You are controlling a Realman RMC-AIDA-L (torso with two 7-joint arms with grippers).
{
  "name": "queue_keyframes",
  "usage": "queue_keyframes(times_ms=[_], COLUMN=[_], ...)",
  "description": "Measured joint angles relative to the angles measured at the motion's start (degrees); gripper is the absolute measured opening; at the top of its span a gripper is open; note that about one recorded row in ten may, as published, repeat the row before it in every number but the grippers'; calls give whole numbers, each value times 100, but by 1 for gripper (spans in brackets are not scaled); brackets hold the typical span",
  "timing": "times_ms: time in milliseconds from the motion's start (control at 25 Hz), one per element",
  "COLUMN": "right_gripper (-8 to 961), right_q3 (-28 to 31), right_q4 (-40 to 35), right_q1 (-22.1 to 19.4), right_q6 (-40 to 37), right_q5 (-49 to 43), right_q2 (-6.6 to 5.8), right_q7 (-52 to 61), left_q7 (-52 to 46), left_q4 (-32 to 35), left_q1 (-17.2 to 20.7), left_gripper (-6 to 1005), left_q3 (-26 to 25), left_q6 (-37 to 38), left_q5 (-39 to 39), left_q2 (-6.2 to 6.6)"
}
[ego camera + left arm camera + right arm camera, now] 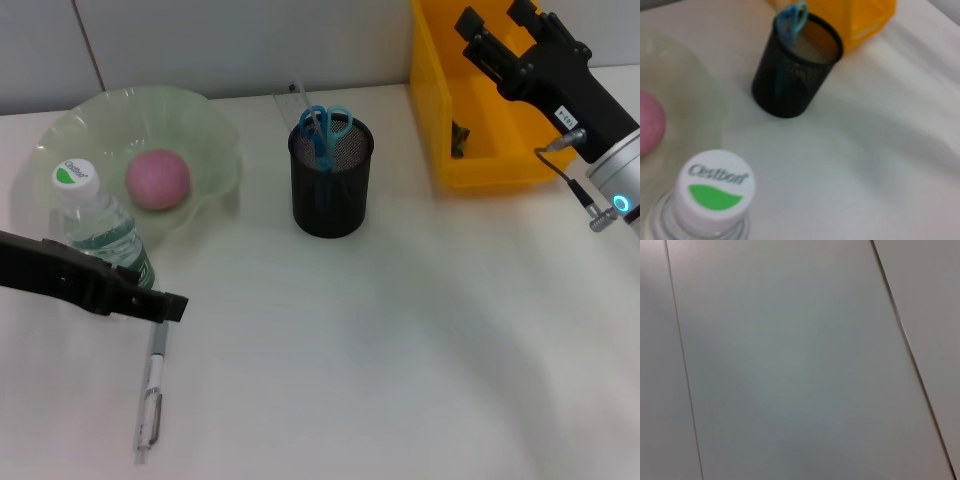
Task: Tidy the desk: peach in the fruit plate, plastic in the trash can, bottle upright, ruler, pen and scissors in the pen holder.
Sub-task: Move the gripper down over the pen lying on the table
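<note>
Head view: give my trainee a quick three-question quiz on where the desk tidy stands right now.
1. True or false: the peach lies in the fruit plate.
2. Which item still lies flat on the desk? A scissors B pen C bottle
3. Fill in: the right gripper is raised over the yellow ____.

Key: 1 true; 2 B; 3 trash can. The scissors stand in the pen holder; the bottle is upright; the left gripper is near the pen.
</note>
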Motion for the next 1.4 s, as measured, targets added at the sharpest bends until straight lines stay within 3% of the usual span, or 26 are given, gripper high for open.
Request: queue_keyframes(times_ms=[360,840,920,1400], right_gripper=[826,826,826,826], right_q3=[-1,14,29,35], right_q4=[22,32,32,23], right_q1=[21,29,35,31], right_q6=[-1,-1,-3,-9], right_q5=[-112,-286,-308,-308], right_q2=[-25,-42,-43,-44], right_q7=[-15,-20,-21,-22], left_q7=[-1569,-2050,-2135,-2225], left_q4=[-302,-973,-1358,-1734], left_q1=[-270,-569,-695,-790], left_gripper=[798,799,799,799], left_q3=[240,786,961,1262], left_q6=[-200,-550,-782,-1115], left_q5=[596,1148,1227,1328], left_q2=[-29,-40,-56,-60])
